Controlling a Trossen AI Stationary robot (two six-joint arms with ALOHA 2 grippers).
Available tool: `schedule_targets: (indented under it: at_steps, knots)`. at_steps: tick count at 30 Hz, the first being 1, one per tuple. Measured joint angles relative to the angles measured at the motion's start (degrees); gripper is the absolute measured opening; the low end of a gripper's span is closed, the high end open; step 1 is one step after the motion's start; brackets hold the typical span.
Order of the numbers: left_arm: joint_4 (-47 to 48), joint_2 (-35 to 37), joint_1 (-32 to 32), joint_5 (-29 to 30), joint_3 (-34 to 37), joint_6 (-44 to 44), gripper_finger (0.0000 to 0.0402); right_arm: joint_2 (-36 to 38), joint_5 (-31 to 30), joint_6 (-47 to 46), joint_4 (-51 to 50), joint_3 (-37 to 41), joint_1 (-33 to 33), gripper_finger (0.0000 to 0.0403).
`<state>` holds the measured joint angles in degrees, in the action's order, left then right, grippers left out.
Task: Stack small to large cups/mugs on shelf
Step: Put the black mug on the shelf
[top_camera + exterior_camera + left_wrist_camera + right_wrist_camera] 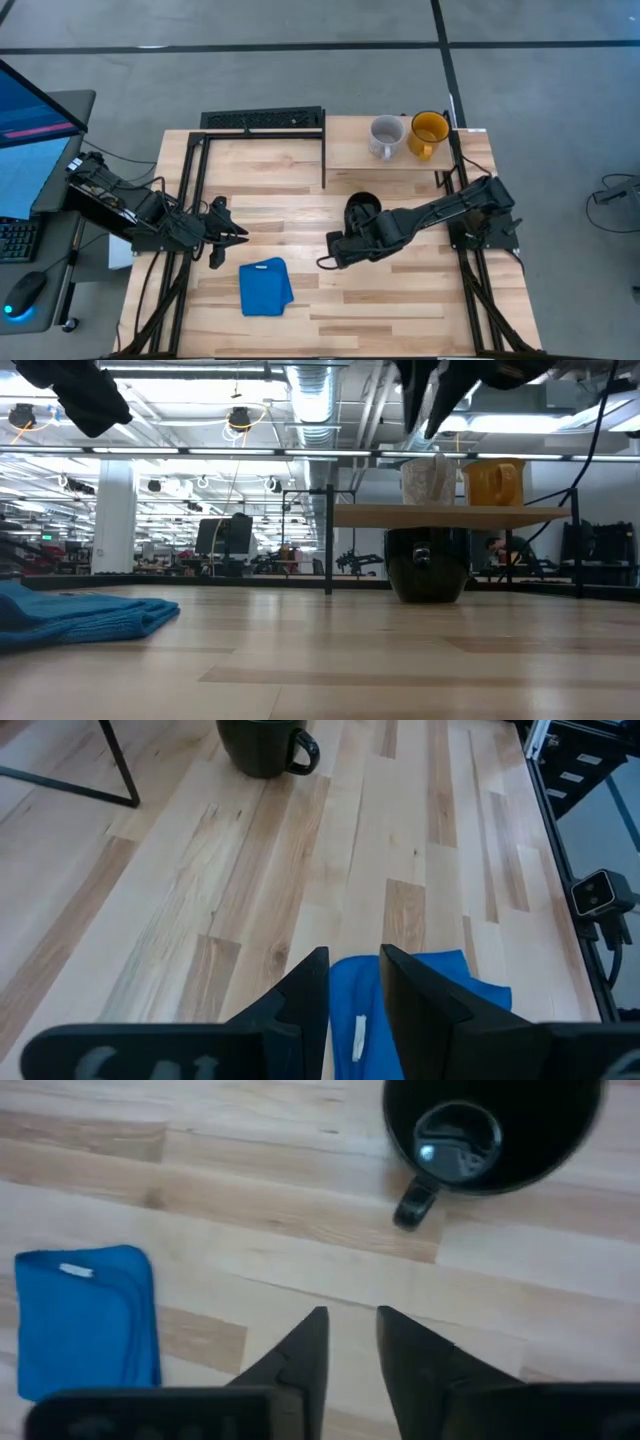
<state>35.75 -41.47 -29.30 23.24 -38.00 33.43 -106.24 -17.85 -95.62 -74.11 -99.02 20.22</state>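
A pale grey-white mug (384, 137) and a yellow mug (428, 132) stand upright side by side on the shelf (350, 155) at the table's far right. They also show in the low view, the grey-white mug (428, 478) and the yellow mug (494, 482). A black mug (360, 208) stands upright on the tabletop just in front of the shelf. My right gripper (356, 238) hovers near the table's middle, on the near-left side of the black mug (490, 1130), its fingers almost together and empty. My left gripper (240, 236) hovers at the left, above the table, fingers almost together and empty.
A folded blue cloth (265, 287) lies on the tabletop between the two grippers, toward the near edge. Black frame rails run along the table's left and right sides. A black bar (262, 120) lies at the far edge. Bare wood lies in front of the shelf.
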Motion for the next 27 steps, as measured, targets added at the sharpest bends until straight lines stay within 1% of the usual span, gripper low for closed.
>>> schedule_targets:
  at_steps: [4,7,10,11,15,17,19,21,23,25,27]
  knots:
    - [0.0,-0.02,0.02,0.0,0.0,0.02,0.0082,-1.63,1.35,0.34,0.3,0.19,-0.12,0.0158]
    - [0.01,0.0,0.02,0.0,0.0,0.02,0.0082,-2.02,2.86,2.57,1.33,0.16,-0.12,0.019]
    - [0.0,-0.02,0.02,0.0,0.0,0.02,0.0082,-2.98,0.6,0.06,3.8,0.0,0.05,0.0212]
    - [0.02,0.0,0.02,0.0,0.0,0.0,0.0082,-3.29,-0.01,-0.97,3.22,0.12,0.03,0.0217]
    - [0.02,-0.02,0.02,0.01,0.0,0.04,0.0082,-4.88,1.39,-2.74,-0.79,0.04,-0.99,0.0229]
    - [0.05,0.0,0.02,-0.03,0.0,0.04,0.0082,-5.98,1.62,-4.56,-5.12,0.24,-1.6,0.023]
    - [0.49,-0.02,0.02,-0.13,0.0,0.26,0.0082,-7.27,2.01,-5.92,-5.3,0.01,-2.44,0.023]
    - [0.84,-0.05,0.0,-0.23,0.0,0.36,0.0082,-7.81,3.0,-6.76,-8.1,0.33,-2.91,0.023]
    - [1.34,-0.2,0.01,-0.36,0.0,0.72,0.0082,-8.29,2.97,-6.81,-4.85,-0.09,-3.7,0.023]
    - [1.2,-0.11,0.0,-0.35,0.0,0.77,0.0082,-9.11,3.03,-6.38,-5.64,0.22,-3.98,0.023]
    - [1.48,-0.2,0.0,-0.42,0.0,0.79,0.0082,-10.12,2.93,-6.62,-2.88,0.02,-4.46,0.023]
